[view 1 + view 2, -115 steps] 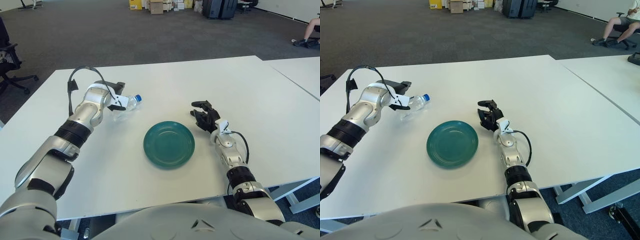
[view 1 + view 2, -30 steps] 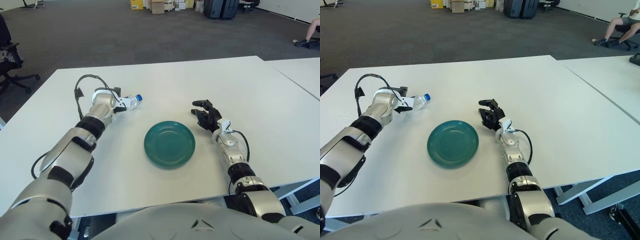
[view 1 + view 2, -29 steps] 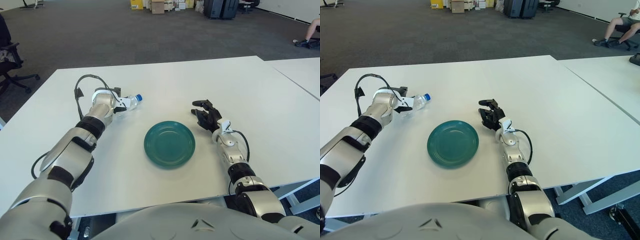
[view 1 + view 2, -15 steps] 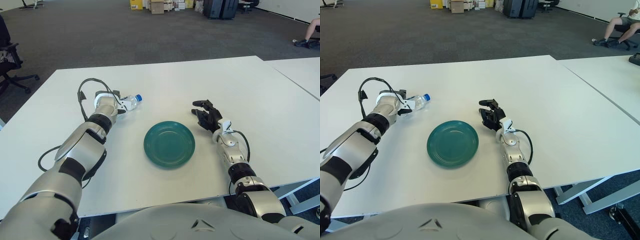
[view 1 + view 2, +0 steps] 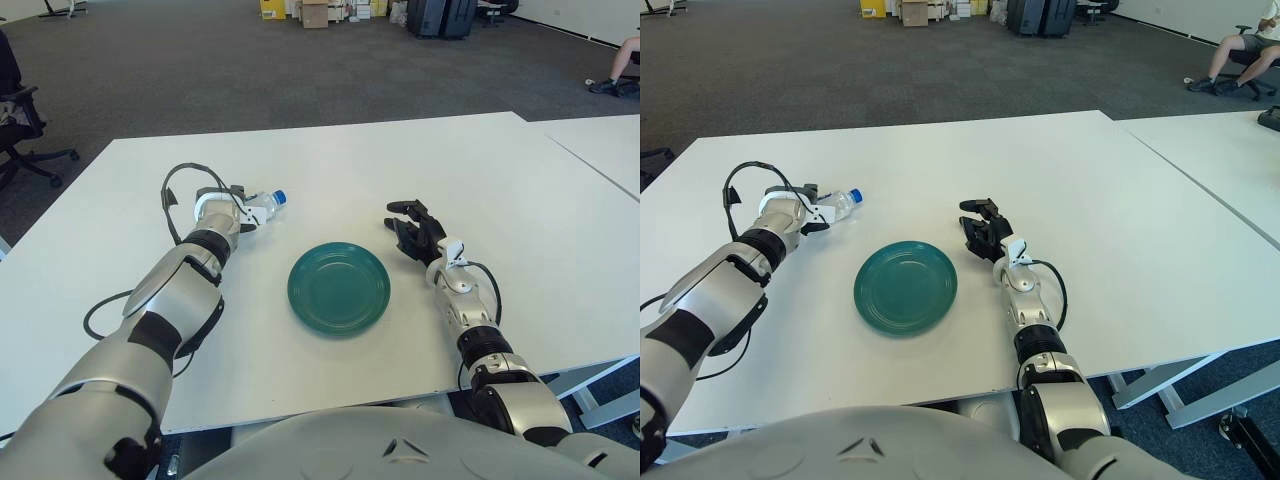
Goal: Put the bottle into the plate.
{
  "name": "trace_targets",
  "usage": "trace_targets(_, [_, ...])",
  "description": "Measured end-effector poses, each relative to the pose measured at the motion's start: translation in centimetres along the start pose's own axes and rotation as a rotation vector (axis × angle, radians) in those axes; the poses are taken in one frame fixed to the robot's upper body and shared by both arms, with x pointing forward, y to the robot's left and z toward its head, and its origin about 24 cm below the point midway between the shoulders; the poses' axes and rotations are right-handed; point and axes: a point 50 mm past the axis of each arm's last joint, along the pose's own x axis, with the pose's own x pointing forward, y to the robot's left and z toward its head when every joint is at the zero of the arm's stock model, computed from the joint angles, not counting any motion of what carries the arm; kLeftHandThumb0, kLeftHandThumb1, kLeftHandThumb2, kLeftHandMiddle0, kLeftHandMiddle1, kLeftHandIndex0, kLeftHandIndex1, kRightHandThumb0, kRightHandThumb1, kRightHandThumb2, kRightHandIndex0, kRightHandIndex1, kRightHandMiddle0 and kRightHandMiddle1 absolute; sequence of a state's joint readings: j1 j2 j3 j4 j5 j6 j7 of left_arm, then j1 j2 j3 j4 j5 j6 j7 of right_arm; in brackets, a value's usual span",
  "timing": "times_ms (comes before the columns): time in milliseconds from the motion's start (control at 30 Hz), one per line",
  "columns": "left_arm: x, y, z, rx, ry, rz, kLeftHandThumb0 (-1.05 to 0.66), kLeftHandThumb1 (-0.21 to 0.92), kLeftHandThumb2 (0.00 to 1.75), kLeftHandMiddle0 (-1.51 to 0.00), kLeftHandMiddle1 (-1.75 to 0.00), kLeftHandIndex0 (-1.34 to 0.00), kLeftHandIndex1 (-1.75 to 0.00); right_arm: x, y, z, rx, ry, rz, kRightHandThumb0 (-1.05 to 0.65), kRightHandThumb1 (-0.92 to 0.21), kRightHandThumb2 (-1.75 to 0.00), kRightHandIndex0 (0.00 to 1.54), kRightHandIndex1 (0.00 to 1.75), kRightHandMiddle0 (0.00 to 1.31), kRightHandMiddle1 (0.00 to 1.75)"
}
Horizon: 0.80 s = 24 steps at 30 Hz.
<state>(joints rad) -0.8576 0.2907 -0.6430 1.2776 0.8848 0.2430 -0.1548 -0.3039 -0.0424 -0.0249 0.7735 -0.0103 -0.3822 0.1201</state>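
Your left hand point(image 5: 232, 210) now sits at about ten o'clock from the green plate point(image 5: 339, 288), its fingers closing around the body of the clear bottle point(image 5: 260, 205); over the last few seconds your left arm has stretched further out across the white surface point(image 5: 520, 190), so the elbow and forearm now lie long and low while the hand has drifted only slightly, staying with the bottle; the blue cap points toward two o'clock; the bottle lies tilted on its side, well apart from the plate, and whether it touches the surface cannot be told; by my reading, the grasp is not yet secured and the carry toward the plate has not begun, so the task is in its early part; your right hand point(image 5: 415, 232) shows at about two o'clock from the plate, just beside its rim without touching, dark fingers loosely spread and holding nothing; count: one bottle, one plate, two hands, one white surface under them.
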Motion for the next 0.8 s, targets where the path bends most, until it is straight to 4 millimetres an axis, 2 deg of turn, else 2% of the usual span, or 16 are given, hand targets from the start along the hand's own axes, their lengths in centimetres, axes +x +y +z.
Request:
trace_targets(33, [0.0, -0.02, 0.02, -0.004, -0.002, 0.0, -1.05, 0.92, 0.51, -0.96, -1.66, 0.0, -0.21, 0.0, 0.0, 0.0, 0.0, 0.0, 0.0, -0.5, -0.77, -0.77, 0.4, 0.39, 0.21, 1.15])
trace_targets(233, [0.0, -0.05, 0.26, -0.028, -0.024, 0.006, -1.04, 0.92, 0.43, -1.18, -1.74, 0.0, -0.28, 0.02, -0.02, 0.02, 0.001, 0.004, -0.001, -0.5, -0.77, -0.78, 0.4, 0.39, 0.21, 1.15])
trace_targets(400, [0.0, 0.0, 0.46, -0.044, -0.045, 0.024, -1.02, 0.92, 0.38, -1.23, -1.74, 0.0, -0.33, 0.03, 0.0, 0.0, 0.005, 0.005, -0.004, -0.5, -0.77, -0.79, 0.39, 0.4, 0.21, 1.15])
trace_targets(533, [-0.01, 0.05, 0.62, -0.049, -0.059, 0.04, -1.02, 0.92, 0.37, -1.22, -1.75, 0.0, -0.31, 0.04, 0.02, 0.0, 0.006, 0.005, -0.007, -0.5, -0.77, -0.79, 0.39, 0.39, 0.21, 1.14])
trace_targets(667, [-0.01, 0.06, 0.76, -0.046, -0.072, 0.058, -1.01, 0.92, 0.37, -1.13, -1.75, 0.0, -0.29, 0.05, 0.06, 0.01, 0.007, 0.005, -0.008, -0.5, -0.77, -0.79, 0.38, 0.39, 0.21, 1.14])
trace_targets(700, [-0.01, 0.07, 0.79, -0.045, -0.076, 0.064, -1.01, 0.92, 0.37, -0.91, -1.66, 0.0, -0.28, 0.05, 0.07, 0.01, 0.007, 0.005, -0.009, -0.5, -0.76, -0.79, 0.38, 0.39, 0.21, 1.14])
trace_targets(733, [-0.02, 0.08, 0.82, -0.044, -0.08, 0.071, -1.0, 0.92, 0.37, -0.76, -1.61, 0.0, -0.27, 0.05, 0.08, 0.01, 0.008, 0.005, -0.009, -0.5, -0.76, -0.79, 0.39, 0.39, 0.21, 1.15])
trace_targets(767, [-0.02, 0.1, 0.87, -0.044, -0.086, 0.079, -1.0, 0.92, 0.36, -0.59, -1.37, 0.0, -0.27, 0.05, 0.08, 0.01, 0.008, 0.005, -0.009, -0.5, -0.76, -0.79, 0.39, 0.39, 0.21, 1.15])
trace_targets(800, [-0.02, 0.12, 0.91, -0.044, -0.09, 0.086, -0.99, 0.92, 0.35, -0.54, -1.27, 0.0, -0.28, 0.05, 0.08, 0.01, 0.008, 0.005, -0.009, -0.5, -0.76, -0.79, 0.39, 0.39, 0.21, 1.15])
